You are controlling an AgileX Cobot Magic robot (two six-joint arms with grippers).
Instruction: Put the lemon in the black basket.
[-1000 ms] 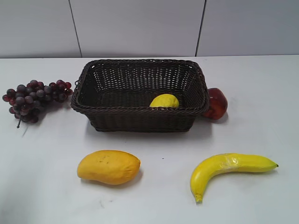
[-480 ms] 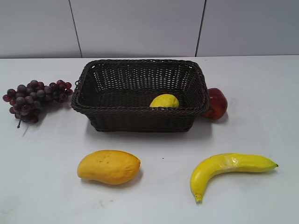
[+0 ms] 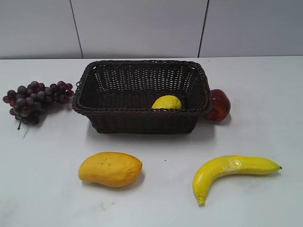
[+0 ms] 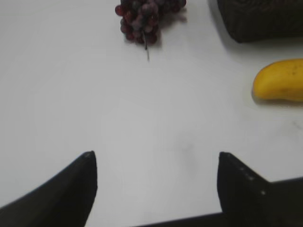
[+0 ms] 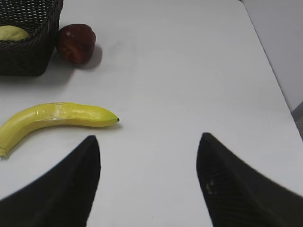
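The lemon [image 3: 166, 102] lies inside the black basket [image 3: 142, 113], near its front right corner. It also shows in the right wrist view [image 5: 13, 32], inside the basket [image 5: 28, 52] at the upper left. The basket's corner shows in the left wrist view [image 4: 260, 21] at the top right. My left gripper [image 4: 156, 158] is open and empty over bare table, well short of the basket. My right gripper [image 5: 149, 142] is open and empty over bare table, to the right of the banana. Neither gripper shows in the exterior view.
A bunch of dark grapes [image 3: 35, 99] lies left of the basket. A red apple [image 3: 218, 105] touches its right side. A mango [image 3: 110, 169] and a banana [image 3: 232, 171] lie in front. The table's right edge [image 5: 272, 80] shows in the right wrist view.
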